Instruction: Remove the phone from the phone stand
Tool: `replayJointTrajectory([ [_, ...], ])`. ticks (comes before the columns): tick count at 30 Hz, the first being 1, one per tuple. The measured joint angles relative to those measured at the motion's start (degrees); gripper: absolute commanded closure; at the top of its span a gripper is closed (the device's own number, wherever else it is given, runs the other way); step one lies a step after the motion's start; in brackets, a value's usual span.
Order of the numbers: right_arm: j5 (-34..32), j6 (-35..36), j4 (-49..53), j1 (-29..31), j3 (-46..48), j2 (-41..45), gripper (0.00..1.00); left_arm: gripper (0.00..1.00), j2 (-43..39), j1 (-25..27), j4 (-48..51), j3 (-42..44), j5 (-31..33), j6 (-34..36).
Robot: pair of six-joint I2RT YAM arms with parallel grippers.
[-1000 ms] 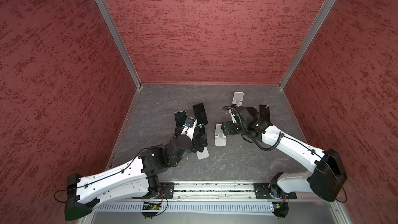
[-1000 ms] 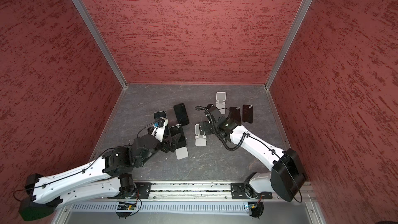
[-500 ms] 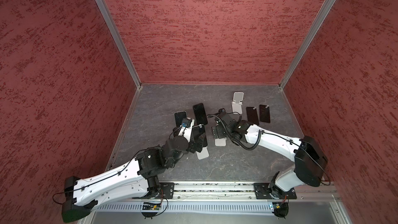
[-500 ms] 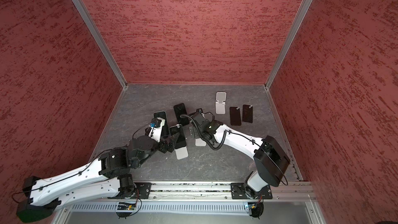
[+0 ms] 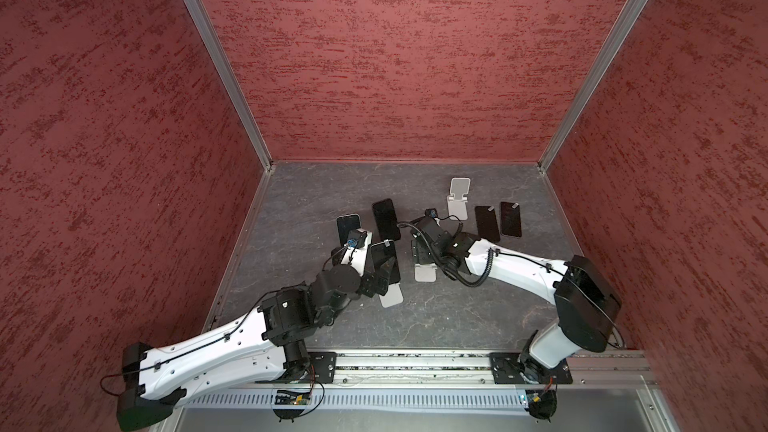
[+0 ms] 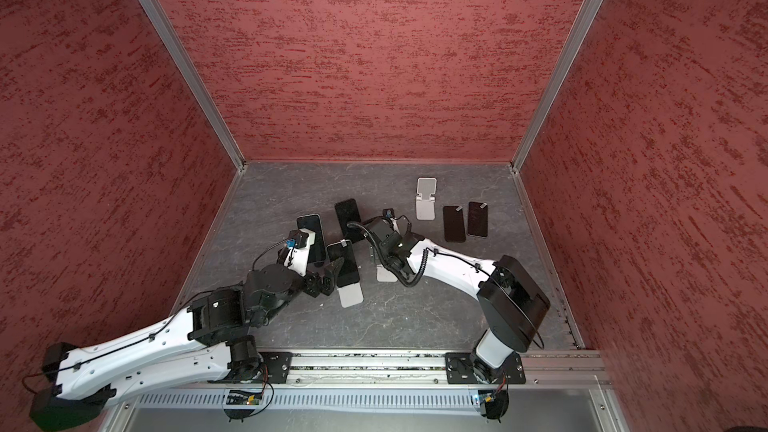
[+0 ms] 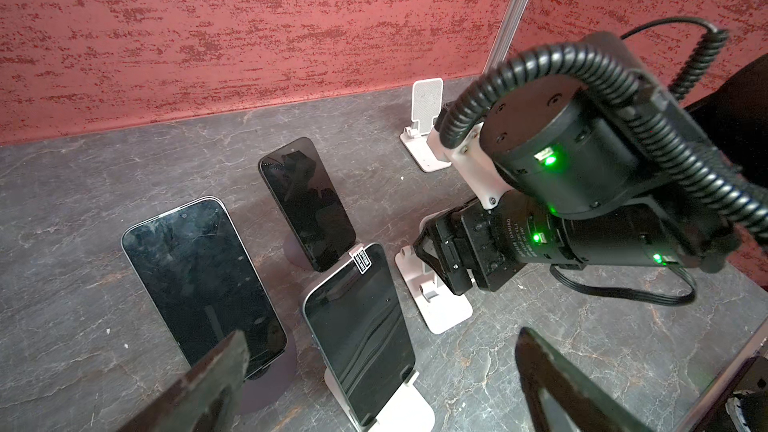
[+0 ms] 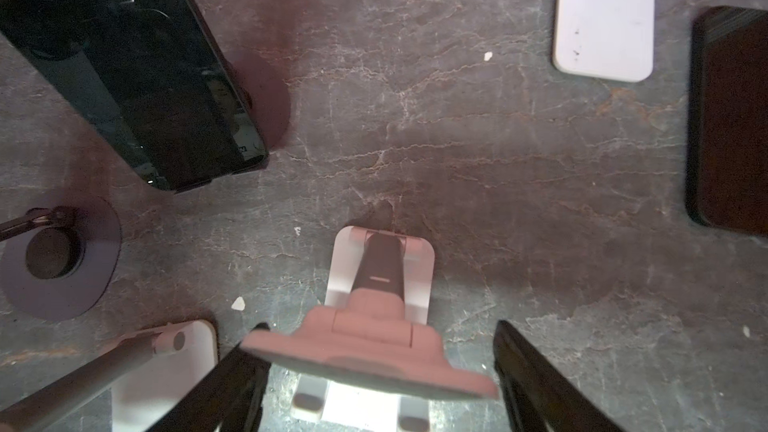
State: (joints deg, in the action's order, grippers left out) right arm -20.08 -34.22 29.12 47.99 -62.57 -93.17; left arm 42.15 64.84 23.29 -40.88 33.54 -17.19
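Observation:
A black phone (image 7: 359, 334) leans on a white phone stand (image 7: 411, 413) right in front of my left gripper (image 7: 381, 332). That gripper is open, its fingers (image 7: 208, 384) either side of the phone and clear of it. In both top views this phone (image 5: 384, 261) (image 6: 345, 261) sits mid-table. My right gripper (image 8: 380, 324) is closing round the back plate (image 8: 370, 363) of a neighbouring empty white stand (image 5: 424, 274), with a finger at each edge of the plate.
Two more phones (image 7: 199, 280) (image 7: 305, 201) rest on round dark stands behind. Two phones (image 5: 486, 224) (image 5: 510, 219) lie flat at the right. Another empty white stand (image 5: 459, 197) stands near the back wall. My right arm (image 7: 582, 184) hangs close beside the left gripper.
My right gripper came down at the empty white stand and narrowed round its plate. The left gripper stayed open by the phone on the white stand.

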Motion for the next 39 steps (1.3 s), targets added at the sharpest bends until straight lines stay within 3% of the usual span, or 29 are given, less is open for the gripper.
replayJointTrajectory([
  [7,-1.14,-1.55,-0.11,0.26,-1.05,-1.25,0.37,0.0,-1.57,0.0,0.28,0.57,0.17,-0.37],
  [13,-1.18,-1.29,-0.13,0.31,-1.05,-1.22,0.42,0.0,-1.81,0.0,0.33,1.57,0.63,-0.46],
  [31,-0.5,4.52,-1.44,0.15,-1.53,-0.79,0.41,0.01,-1.81,-0.22,0.39,1.73,-1.44,-0.55],
  [39,1.42,8.37,-2.19,-3.08,-5.05,-0.79,0.41,0.01,-1.49,-0.28,0.37,1.73,-1.95,-0.57],
])
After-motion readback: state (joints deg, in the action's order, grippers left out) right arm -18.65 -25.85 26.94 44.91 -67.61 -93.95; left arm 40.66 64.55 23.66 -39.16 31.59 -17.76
